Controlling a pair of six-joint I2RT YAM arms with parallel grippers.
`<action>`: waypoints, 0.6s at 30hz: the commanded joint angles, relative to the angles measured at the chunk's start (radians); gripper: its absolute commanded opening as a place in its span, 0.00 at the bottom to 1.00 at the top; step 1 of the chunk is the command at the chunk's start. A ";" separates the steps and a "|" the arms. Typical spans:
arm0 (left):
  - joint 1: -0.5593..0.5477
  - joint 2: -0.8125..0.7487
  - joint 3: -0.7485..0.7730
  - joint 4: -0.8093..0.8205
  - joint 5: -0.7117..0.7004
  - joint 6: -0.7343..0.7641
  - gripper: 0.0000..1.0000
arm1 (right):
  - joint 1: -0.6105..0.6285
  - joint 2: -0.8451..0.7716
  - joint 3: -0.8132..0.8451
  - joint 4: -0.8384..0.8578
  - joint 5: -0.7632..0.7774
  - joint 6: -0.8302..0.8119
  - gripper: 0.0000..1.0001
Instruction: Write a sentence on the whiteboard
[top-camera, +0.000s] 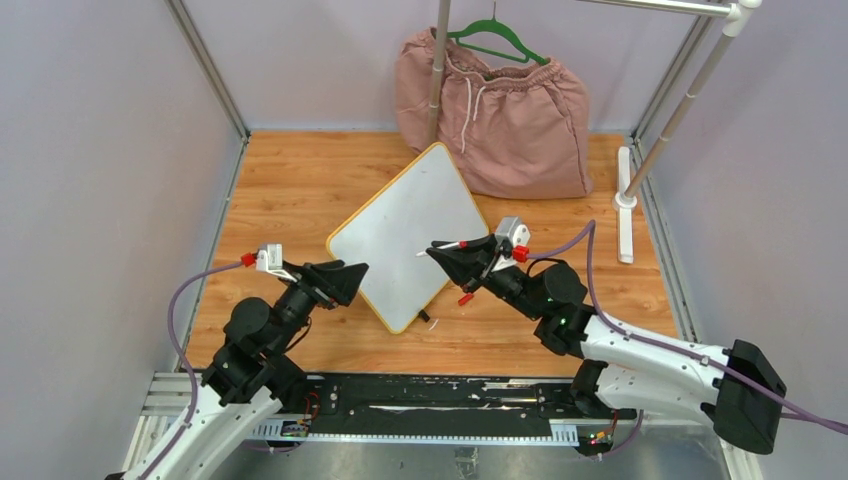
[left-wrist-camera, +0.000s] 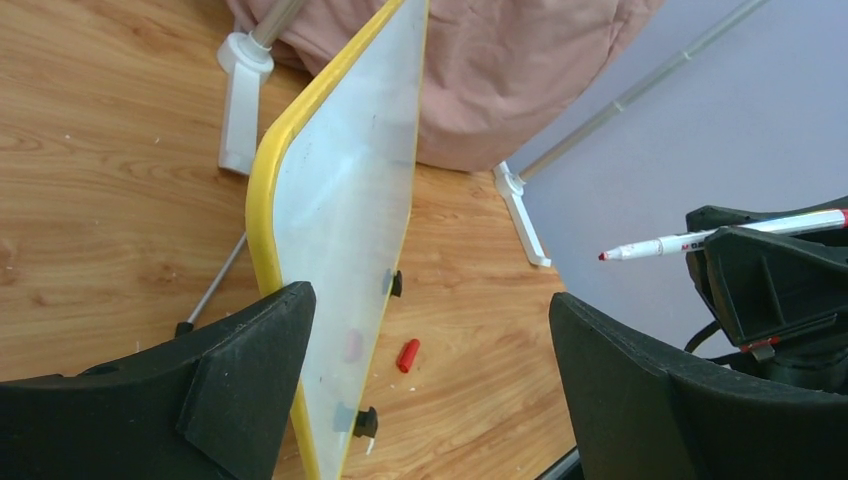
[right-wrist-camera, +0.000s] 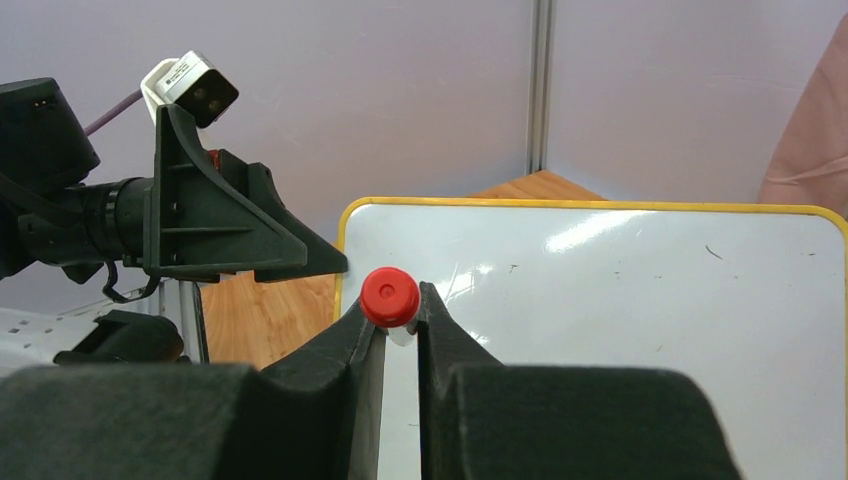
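Note:
The whiteboard (top-camera: 410, 230) stands diagonally on the wooden table, with a yellow rim and black feet. Its surface is blank; no red sentence shows in any view. My right gripper (top-camera: 440, 252) hovers at the board's right side, shut on a red-tipped marker (top-camera: 455, 243) that points left. In the right wrist view the marker's red end (right-wrist-camera: 390, 297) sits between the closed fingers (right-wrist-camera: 400, 305), with the board (right-wrist-camera: 620, 320) behind. My left gripper (top-camera: 350, 283) is open at the board's left edge. In the left wrist view, the rim (left-wrist-camera: 262, 200) passes just inside its left finger.
A red marker cap (top-camera: 465, 298) lies on the table beside the board's near corner and shows in the left wrist view (left-wrist-camera: 408, 355). Pink shorts (top-camera: 500, 110) on a green hanger (top-camera: 495, 38) hang from a rack at the back. The rack's white foot (top-camera: 626, 200) stands at the right.

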 joint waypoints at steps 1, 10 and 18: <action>-0.006 -0.011 0.046 -0.046 -0.053 0.025 0.96 | 0.021 -0.004 0.012 0.113 0.016 0.019 0.00; -0.006 -0.099 0.318 -0.155 -0.119 0.269 1.00 | 0.023 -0.193 0.213 -0.343 -0.070 0.131 0.00; -0.006 0.305 0.539 0.126 0.649 0.255 1.00 | 0.051 -0.108 0.423 -0.424 -0.263 0.299 0.00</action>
